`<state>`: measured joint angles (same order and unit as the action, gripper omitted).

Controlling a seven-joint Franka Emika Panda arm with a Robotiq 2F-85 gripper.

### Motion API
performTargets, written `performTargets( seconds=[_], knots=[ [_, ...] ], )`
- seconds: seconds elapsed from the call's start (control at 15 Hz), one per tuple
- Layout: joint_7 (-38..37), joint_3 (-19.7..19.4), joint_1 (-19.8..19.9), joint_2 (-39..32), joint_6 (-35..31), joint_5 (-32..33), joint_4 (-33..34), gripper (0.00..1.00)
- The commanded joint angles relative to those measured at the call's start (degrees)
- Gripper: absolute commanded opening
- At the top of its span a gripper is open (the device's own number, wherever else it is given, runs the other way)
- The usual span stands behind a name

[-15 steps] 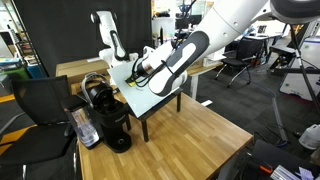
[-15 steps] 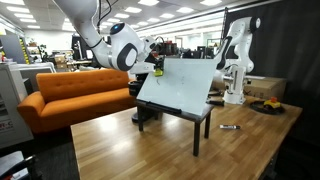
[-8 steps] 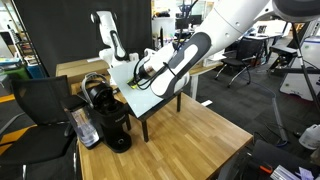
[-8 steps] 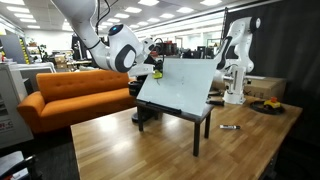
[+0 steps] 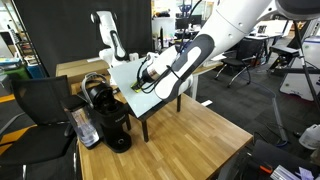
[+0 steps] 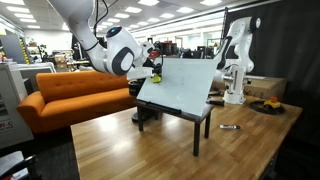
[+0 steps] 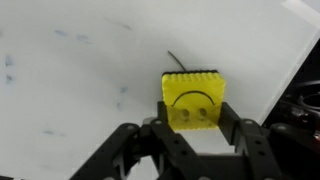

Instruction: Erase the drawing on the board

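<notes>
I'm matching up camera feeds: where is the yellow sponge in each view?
In an exterior view: yellow sponge left of centre, by the whiteboard's edge.
In an exterior view: sponge upper middle, at the whiteboard's left edge.
Wrist view: sponge centre, gripped by the tool.
Shared landmark: the whiteboard.

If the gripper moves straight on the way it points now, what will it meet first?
The white board, most likely: the yellow sponge in the gripper faces its surface, just below a thin dark line. Whether it already touches, I cannot tell.
</notes>
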<state>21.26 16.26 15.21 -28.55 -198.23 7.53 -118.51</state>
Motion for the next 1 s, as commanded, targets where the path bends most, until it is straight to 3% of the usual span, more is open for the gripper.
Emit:
performTargets(
  seconds=[0.0, 0.93],
  knots=[
    [2.03, -0.02, 0.91, 1.27, 0.0, 0.26, -2.48, 0.27],
    [5.72, 1.53, 7.28, 1.81, 0.06, 2.28, -5.52, 0.27]
  ],
)
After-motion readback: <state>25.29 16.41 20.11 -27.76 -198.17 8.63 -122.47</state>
